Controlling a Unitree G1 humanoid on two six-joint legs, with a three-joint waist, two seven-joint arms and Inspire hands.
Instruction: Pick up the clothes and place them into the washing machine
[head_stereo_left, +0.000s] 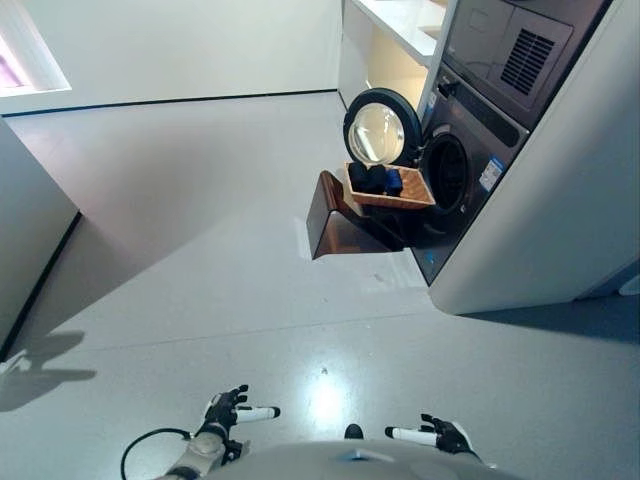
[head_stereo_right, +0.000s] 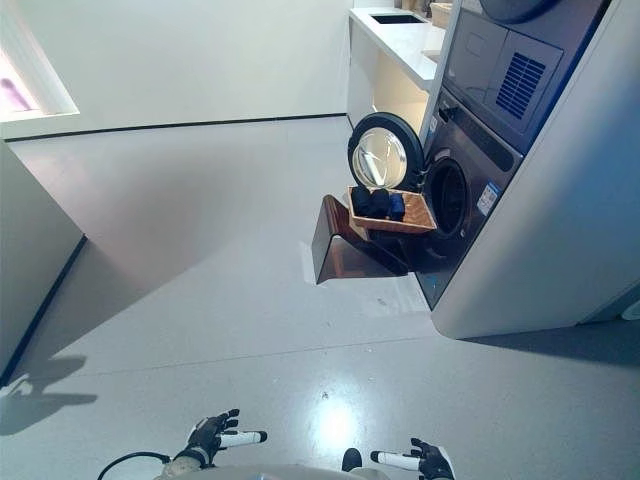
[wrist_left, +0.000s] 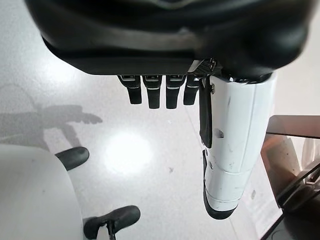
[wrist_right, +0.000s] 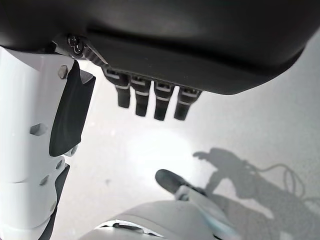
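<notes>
The dark, bundled clothes (head_stereo_left: 375, 179) sit heaped in a shallow light-brown wooden tray (head_stereo_left: 412, 199), which rests on a glossy dark-brown stand (head_stereo_left: 340, 225) pushed up just beside the front of the dark-grey front-loading washing machine (head_stereo_left: 480, 160). I read that staging as deliberate: the tray holds the load about level with the round drum opening (head_stereo_left: 448, 173), so a lift from it needs only a short swing sideways into the drum. The round glass-windowed door (head_stereo_left: 380, 127) stands swung wide open behind the tray, leaving the mouth clear.

From my seat the machine, set into a pale cabinet wall (head_stereo_left: 560, 230), is well apart from me across bare grey floor (head_stereo_left: 200, 260), so I judge the walk-up is the step in hand and no grasp has begun.

My left hand (head_stereo_left: 228, 410) hangs low at the near edge, fingers loosely extended and the white-covered thumb sticking out, holding nothing. My right hand (head_stereo_left: 445, 434) mirrors it, fingers relaxed and apart, also empty; both wrist views show floor past the fingers. Carried low like this, the arms stay clear while I close in. The stand's near corner is the thing I would watch on approach.
</notes>
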